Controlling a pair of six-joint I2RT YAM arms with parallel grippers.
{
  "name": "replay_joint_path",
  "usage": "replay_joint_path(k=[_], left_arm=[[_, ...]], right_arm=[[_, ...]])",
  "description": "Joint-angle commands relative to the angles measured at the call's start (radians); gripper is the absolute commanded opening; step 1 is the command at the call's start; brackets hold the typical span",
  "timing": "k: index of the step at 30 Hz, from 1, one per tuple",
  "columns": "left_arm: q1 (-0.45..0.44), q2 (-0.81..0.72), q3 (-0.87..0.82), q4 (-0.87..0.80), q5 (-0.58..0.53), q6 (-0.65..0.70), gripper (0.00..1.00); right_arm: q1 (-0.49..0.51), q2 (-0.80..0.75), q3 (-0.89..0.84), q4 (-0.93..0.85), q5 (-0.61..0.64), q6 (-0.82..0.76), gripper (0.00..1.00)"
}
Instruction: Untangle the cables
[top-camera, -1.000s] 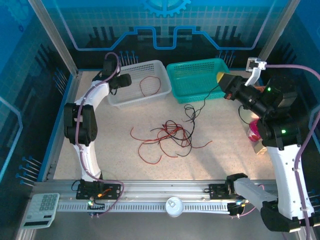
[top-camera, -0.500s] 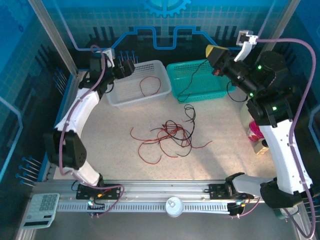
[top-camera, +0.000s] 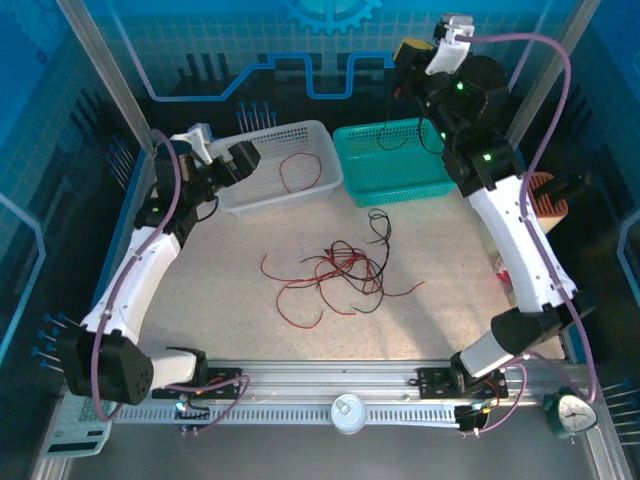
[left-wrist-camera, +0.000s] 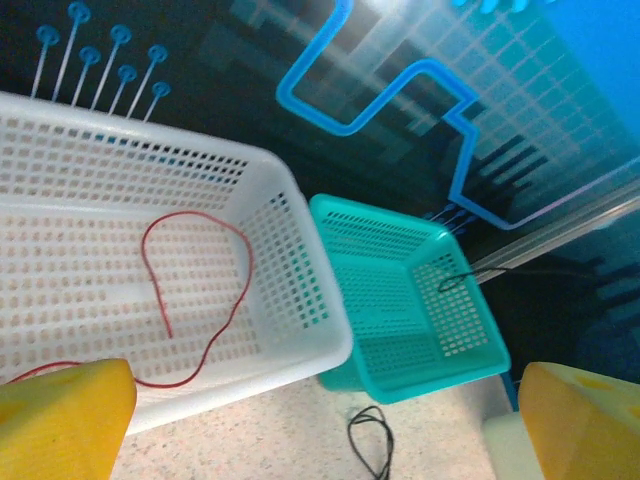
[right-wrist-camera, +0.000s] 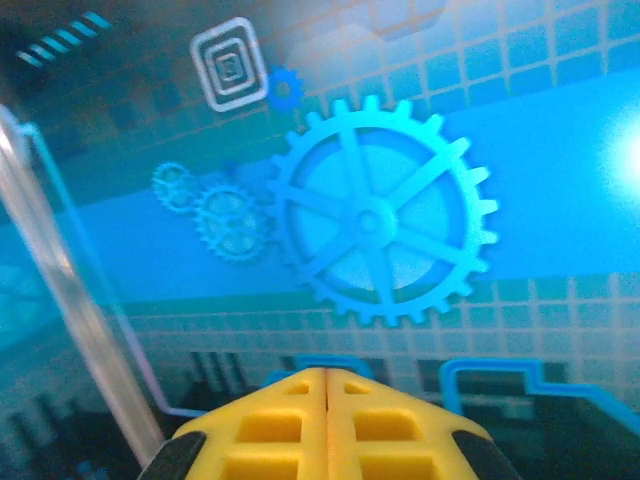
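Item 1, left claw: spread wide, its yellow fingers at the two bottom corners of the left wrist view, nothing between them. It hovers at the near left end of the white basket, pointing across it

Item 2, right claw: raised high at the back, above the teal basket and facing the blue gear panel. Its yellow fingers are pressed together with only a seam between them; a black strand is pinched there

Item 3, the cables, main tangle: red and black strands looped over one another on the speckled desk, near its middle, well apart from both claws. Loose red ends trail out to the left and to the right

Item 4, single red cable: lies curled on the floor of the white basket

Item 5, black cable: a small loop on the desk just in front of the gap between the two baskets, its lower end running toward the tangle

Item 6, second black cable: one end loops inside the teal basket, the rest rising past the back rim to the right claw

Item 7, baskets: side by side at the far edge of the desk, white on the left, teal on the right, walls touching or nearly so
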Motion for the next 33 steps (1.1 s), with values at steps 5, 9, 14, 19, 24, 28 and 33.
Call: replay_joint_path(k=[5,9,14,19,24,28,33], left_arm=[[-0.003,-0.085,-0.010,0.039,0.074,-0.059,0.99],[-0.004,-0.095,-0.014,0.052,0.098,-0.080,0.99],[-0.016,-0.090,-0.026,0.078,0.104,-0.091,0.99],[-0.025,-0.072,-0.033,0.081,0.110,-0.089,0.99],[-0.033,-0.069,-0.032,0.074,0.110,-0.082,0.99],[-0.036,-0.069,-0.026,0.068,0.113,-0.083,0.99],[-0.044,-0.070,-0.021,0.056,0.116,-0.086,0.99]], right_arm=[[-0.015,0.136,0.153,0.042,0.173,-0.204,0.00],[-0.052,0.195,0.144,-0.001,0.159,-0.168,0.00],[-0.075,0.243,-0.019,-0.009,0.109,-0.126,0.00],[-0.148,0.338,-0.138,-0.081,-0.086,0.027,0.00],[-0.205,0.381,-0.210,-0.057,-0.189,0.162,0.00],[-0.237,0.440,-0.179,-0.081,-0.221,0.225,0.00],[-0.257,0.532,-0.111,-0.109,-0.236,0.273,0.00]])
